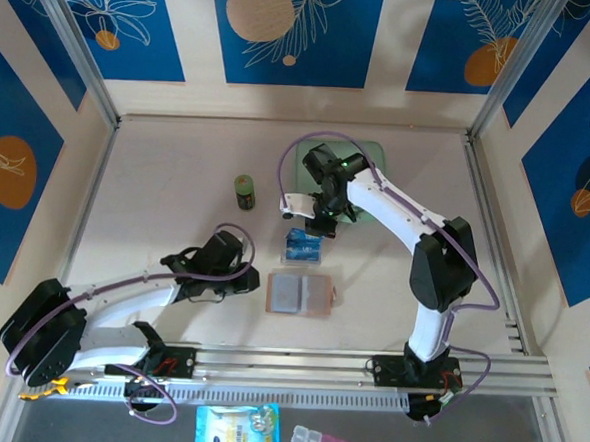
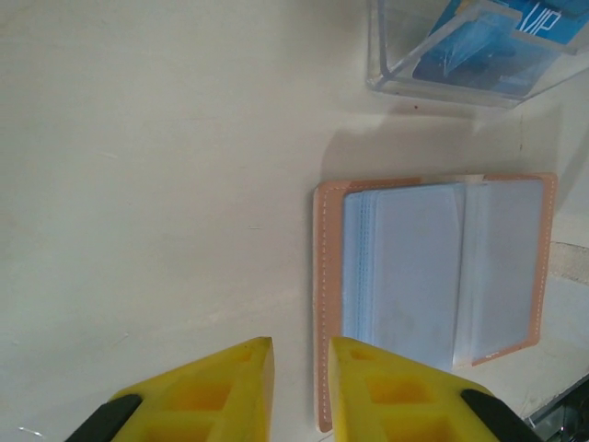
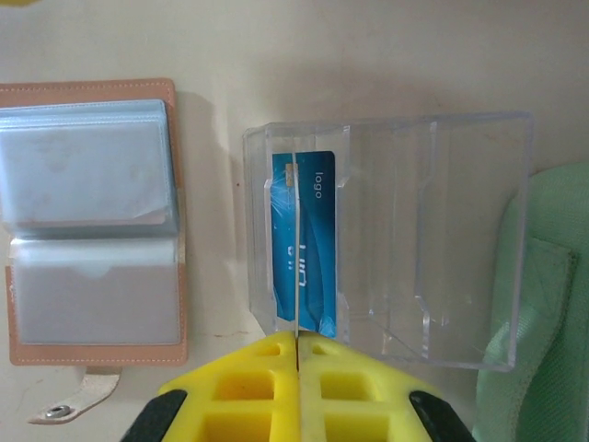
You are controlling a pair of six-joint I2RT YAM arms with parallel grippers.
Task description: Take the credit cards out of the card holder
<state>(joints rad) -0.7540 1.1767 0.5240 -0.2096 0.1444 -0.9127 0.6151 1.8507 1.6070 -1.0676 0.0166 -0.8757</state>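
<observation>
Blue walls (image 1: 287, 30) ring pale, perhaps wooden table (image 1: 179, 154) bearing card holder (image 1: 299, 294).

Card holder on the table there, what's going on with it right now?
The card holder lies open on the table, and the pockets that show look empty. The right gripper has its jaws shut on a thin card, seen edge-on, over a clear box in which a blue card sits. The left gripper hovers at the holder's edge, jaws slightly apart.
</observation>
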